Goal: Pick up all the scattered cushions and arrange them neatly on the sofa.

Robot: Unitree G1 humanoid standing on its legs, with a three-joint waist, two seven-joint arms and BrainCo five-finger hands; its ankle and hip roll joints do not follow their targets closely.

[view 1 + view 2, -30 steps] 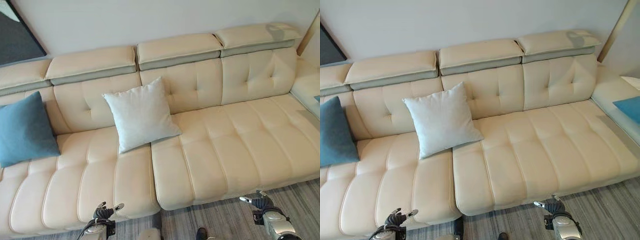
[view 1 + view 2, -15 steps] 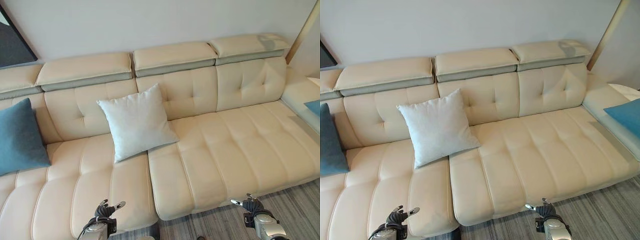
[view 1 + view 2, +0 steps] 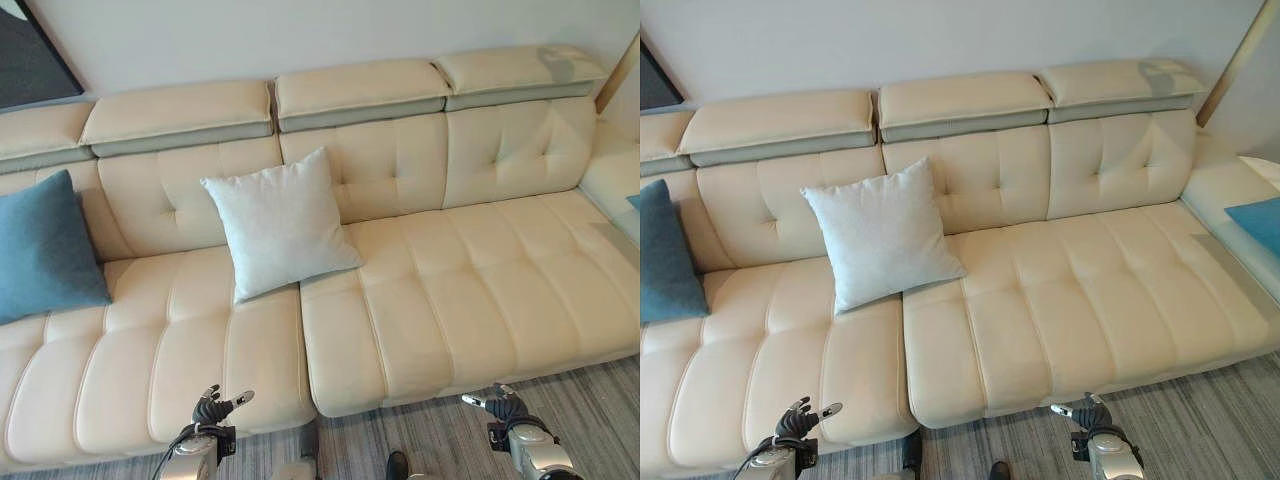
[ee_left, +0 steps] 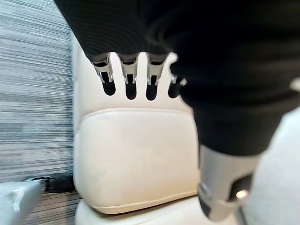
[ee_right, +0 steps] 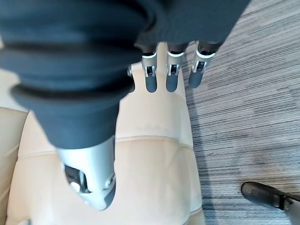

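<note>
A white cushion (image 3: pixel 280 222) leans upright against the backrest of the cream sofa (image 3: pixel 450 300), near its middle seam. At the left end of the sofa a blue cushion (image 3: pixel 45 248) leans the same way. The corner of another blue cushion (image 3: pixel 1255 222) lies on the sofa's side section at the far right. My left hand (image 3: pixel 212 410) hovers low at the front edge of the left seat, open and empty, its fingers (image 4: pixel 126 79) straight. My right hand (image 3: pixel 497 406) hangs open and empty by the right seat's front edge, its fingers (image 5: pixel 171 70) straight.
Grey striped floor (image 3: pixel 590 400) runs along the sofa's front. A dark framed picture (image 3: pixel 30 50) hangs on the wall at the upper left. The right half of the seat (image 3: pixel 520 280) carries nothing.
The camera has shifted a little, so the whole picture has moved. The cushions lie where they were, and both hands stay low and open.
</note>
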